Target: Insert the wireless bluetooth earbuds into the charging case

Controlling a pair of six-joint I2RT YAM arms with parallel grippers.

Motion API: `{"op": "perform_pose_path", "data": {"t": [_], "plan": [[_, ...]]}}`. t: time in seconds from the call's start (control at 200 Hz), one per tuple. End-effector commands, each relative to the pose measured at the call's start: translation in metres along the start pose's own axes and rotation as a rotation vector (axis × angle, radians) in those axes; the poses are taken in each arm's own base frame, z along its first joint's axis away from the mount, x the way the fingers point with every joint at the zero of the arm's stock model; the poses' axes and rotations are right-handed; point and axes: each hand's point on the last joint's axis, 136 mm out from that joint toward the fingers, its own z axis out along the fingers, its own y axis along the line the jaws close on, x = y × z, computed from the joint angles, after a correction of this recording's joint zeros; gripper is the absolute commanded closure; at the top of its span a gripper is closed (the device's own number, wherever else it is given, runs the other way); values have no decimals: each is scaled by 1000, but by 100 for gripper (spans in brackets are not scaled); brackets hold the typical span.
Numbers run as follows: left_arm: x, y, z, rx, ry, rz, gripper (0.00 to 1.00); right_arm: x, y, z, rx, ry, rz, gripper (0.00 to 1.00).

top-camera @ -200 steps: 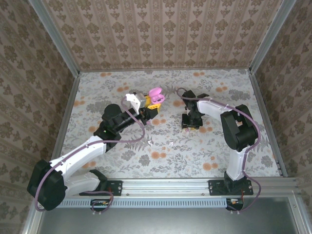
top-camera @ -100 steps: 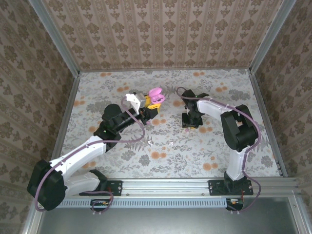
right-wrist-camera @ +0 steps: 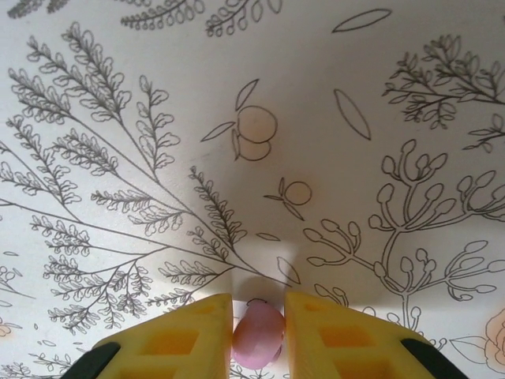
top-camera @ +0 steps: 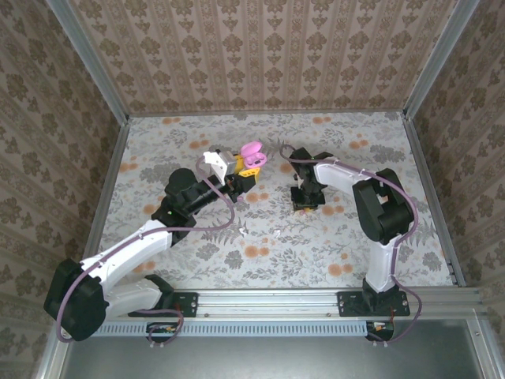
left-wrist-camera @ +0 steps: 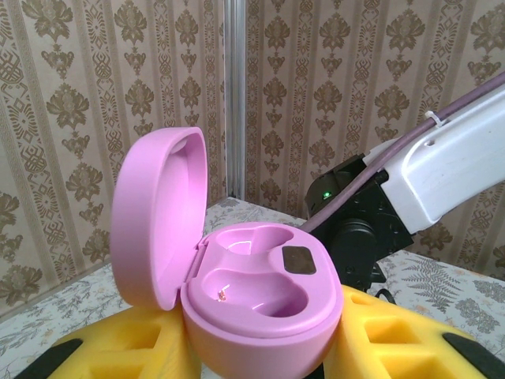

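Jaws of the left gripper [left-wrist-camera: 260,355] clamp the base of the pink case [left-wrist-camera: 268,276] and hold it up off the table [top-camera: 197,237]. Its lid stands open at the back. Both wells look empty; a dark patch sits at the front of the base between them.

Right of the case and a little nearer the arm bases, the right gripper [top-camera: 306,199] points down at the table. Its jaws are closed on the pink earbud [right-wrist-camera: 258,332], which is pinched between the very tips of the yellow pads. I cannot tell whether the bud is clear of the table or touching it.

Risks, as I judge them:
- The bud is small and rounded and is gripped only at the pad tips, so it may squirt out during the lift or the carry towards the case.
- Its orientation in the jaws is hidden, so it may reach a well turned the wrong way and fail to seat.
- The case hangs in the air in a side grip, so a firm downward push could tip it in the left jaws.
- The wide pads may also catch the raised lid.
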Motion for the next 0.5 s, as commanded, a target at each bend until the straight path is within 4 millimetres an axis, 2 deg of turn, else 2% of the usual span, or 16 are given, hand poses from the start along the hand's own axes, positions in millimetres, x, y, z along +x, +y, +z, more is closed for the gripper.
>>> {"op": "perform_pose_path", "data": {"t": [0.0,0.205,0.35,0.495], "plan": [[-13,1,0,2,-30,10,61,11,6,-2,-2,63,-113,74],[-14,1,0,-1,-32,8,61,23,15,2,-13,114,-250,71],[-15,1,-1,-2,-35,10,61,24,13,2,0,125,-254,70],[-15,1,-1,-3,-35,13,61,18,10,-10,31,83,-222,67]]}}
